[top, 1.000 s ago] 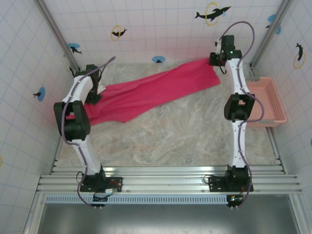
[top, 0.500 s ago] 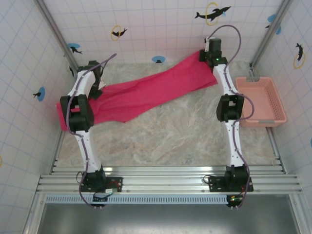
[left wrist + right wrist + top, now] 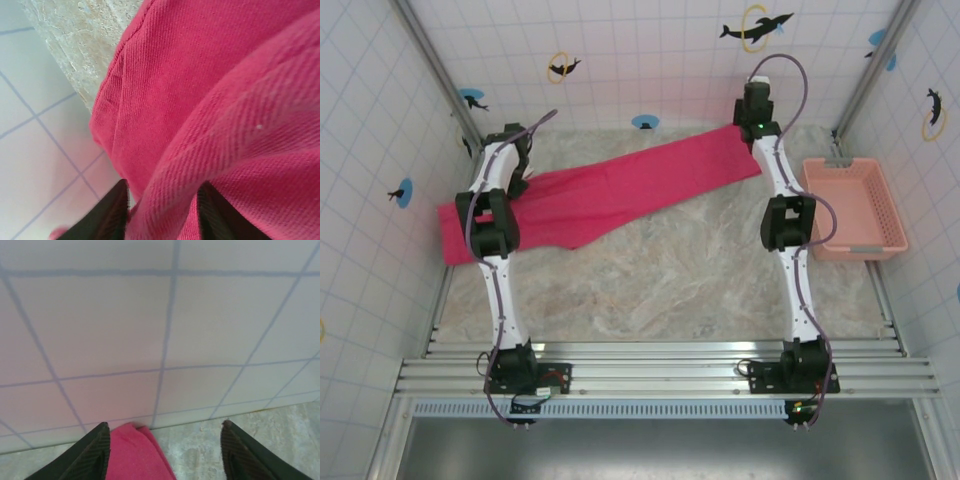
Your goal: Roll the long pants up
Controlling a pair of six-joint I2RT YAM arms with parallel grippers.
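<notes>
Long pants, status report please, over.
Left end effector opening around a fold of the long pants. Right end effector open over the far end, by the wall. Pants spread out, not yet rolled. Pink basket apart, right side.

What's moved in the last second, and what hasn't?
The right arm swung left, bringing the open right tool over the pants' far end. The left arm straightened, uncovering the pants' left end; the left tool opens around a fold. Pants barely shifted; basket unmoved.
</notes>
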